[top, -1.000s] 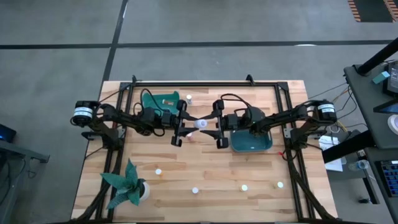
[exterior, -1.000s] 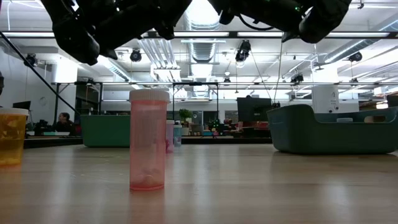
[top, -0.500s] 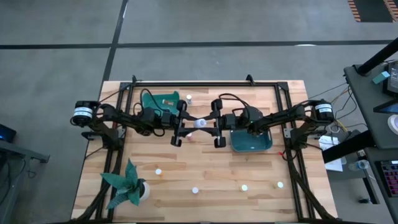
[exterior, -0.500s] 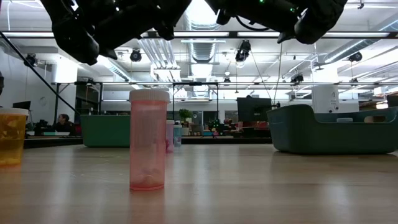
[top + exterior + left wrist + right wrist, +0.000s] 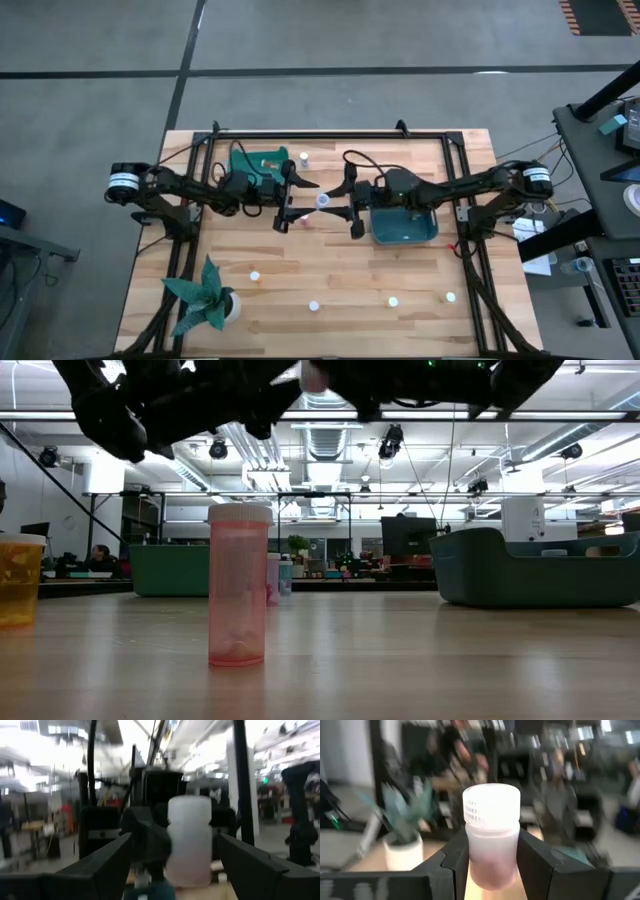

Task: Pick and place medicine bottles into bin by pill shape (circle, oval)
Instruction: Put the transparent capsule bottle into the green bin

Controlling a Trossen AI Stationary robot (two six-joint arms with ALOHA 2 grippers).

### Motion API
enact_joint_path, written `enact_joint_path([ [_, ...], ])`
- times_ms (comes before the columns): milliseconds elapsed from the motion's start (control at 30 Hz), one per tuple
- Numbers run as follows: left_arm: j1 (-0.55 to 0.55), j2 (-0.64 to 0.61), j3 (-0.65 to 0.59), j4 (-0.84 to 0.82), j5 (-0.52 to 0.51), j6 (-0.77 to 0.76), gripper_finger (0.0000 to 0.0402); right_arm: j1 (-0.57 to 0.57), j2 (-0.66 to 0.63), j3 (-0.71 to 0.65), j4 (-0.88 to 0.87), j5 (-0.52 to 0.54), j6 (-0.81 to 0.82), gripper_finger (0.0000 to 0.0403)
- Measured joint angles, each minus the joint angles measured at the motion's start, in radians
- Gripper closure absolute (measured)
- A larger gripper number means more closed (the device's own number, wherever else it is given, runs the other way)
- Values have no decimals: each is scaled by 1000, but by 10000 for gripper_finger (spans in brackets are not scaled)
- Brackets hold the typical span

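Mid-table, above the surface: right gripper [image 5: 491, 865] clamps a medicine bottle [image 5: 491, 835]; left gripper [image 5: 175, 865] stands spread wide, fingers clear of it. Pill shape inside indiscernible.

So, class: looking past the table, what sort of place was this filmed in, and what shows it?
Probably a large open workshop or robotics lab: exposed ceiling ducts and strip lights overhead, a bare concrete floor around the wooden table, and workbenches with monitors behind.
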Motion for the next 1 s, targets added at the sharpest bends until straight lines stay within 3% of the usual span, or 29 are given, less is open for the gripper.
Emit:
enact_joint_path([
  [167,8,-80,18,-268,-14,5,128,0,-75,2,-313,137,35,276],
  [367,8,-83,93,-493,-153,30,128,0,-75,37,-473,224,59,276],
  [767,8,11,171,-530,-154,51,133,0,-5,109,-549,253,49,275],
  [1000,6,10,170,-529,-154,58,194,-2,-3,112,-546,253,47,275],
])
